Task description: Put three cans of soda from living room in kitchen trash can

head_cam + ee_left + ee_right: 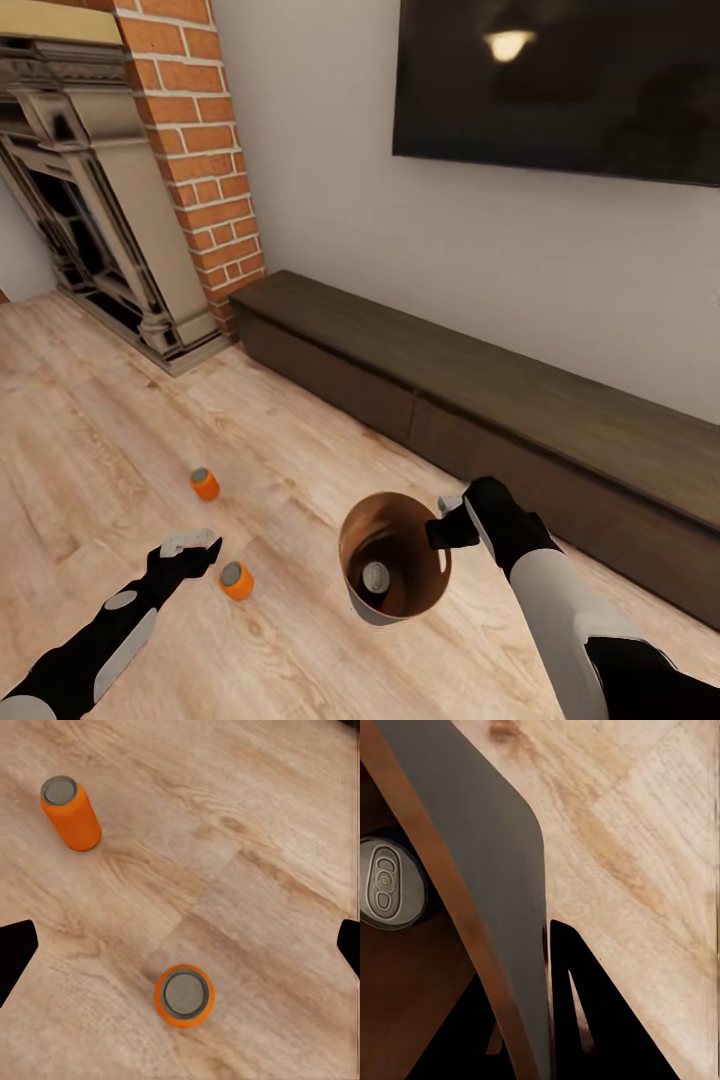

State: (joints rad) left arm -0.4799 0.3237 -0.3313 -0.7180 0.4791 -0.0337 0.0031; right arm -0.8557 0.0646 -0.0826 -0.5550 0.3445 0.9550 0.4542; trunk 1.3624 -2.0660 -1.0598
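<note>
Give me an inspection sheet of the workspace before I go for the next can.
Surface: wood plank floor.
Job's things: two orange cans upright on the floor, nearer can by the left gripper, farther can beyond; third can already inside the trash can.
Clutter: nothing seen.
Grippers: left gripper open, empty, above the floor; right gripper shut on the trash can's rim.
Cables: nothing seen.
Surroundings: brick fireplace, low dark cabinet, wall TV.
</note>
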